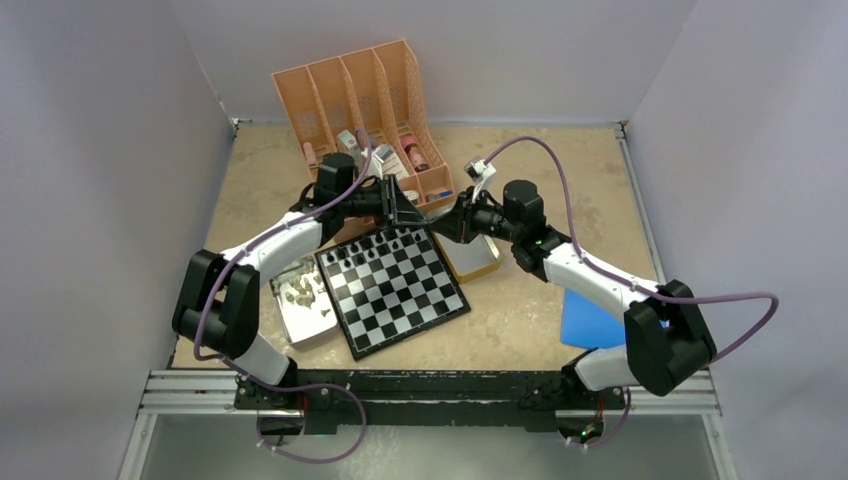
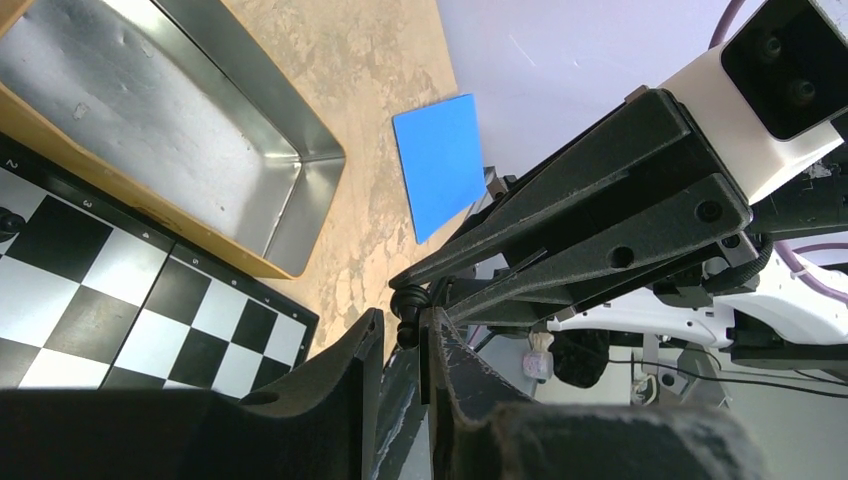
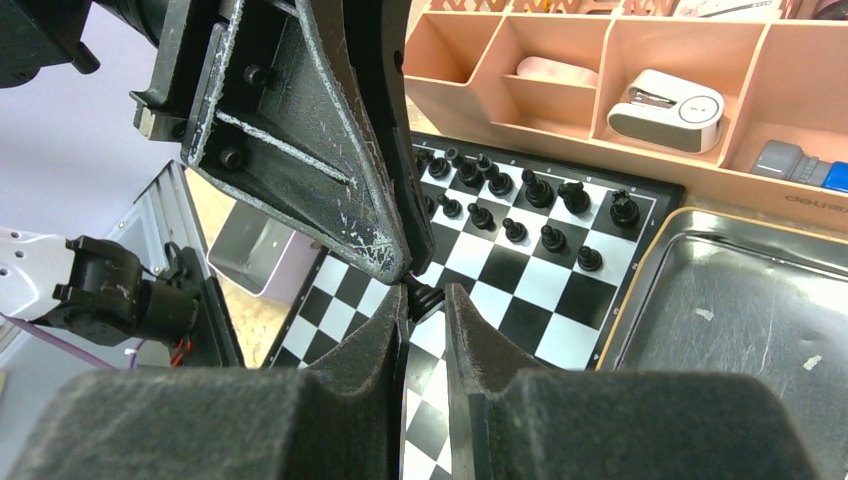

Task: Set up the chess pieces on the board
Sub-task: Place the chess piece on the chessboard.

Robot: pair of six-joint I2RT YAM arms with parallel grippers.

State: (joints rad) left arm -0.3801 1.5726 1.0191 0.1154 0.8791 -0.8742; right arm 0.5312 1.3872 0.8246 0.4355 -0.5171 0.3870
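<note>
Right wrist: right pincer [image 3: 425, 297] clenches and part-open left pincer [image 3: 399, 268] straddles black piece [image 3: 424, 303] above board [image 3: 545, 292] edge.

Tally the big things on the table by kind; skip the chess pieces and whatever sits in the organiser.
Metal trays: 2
Chessboard: 1
Blue sheet: 1
Peach organiser: 1
Total: 5

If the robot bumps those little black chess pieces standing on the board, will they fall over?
Probably: the black chess pieces look tall over small bases, so a nudge may tip them. Being round, a fallen one might roll on the smooth board. They look tiny, so likely very light.
</note>
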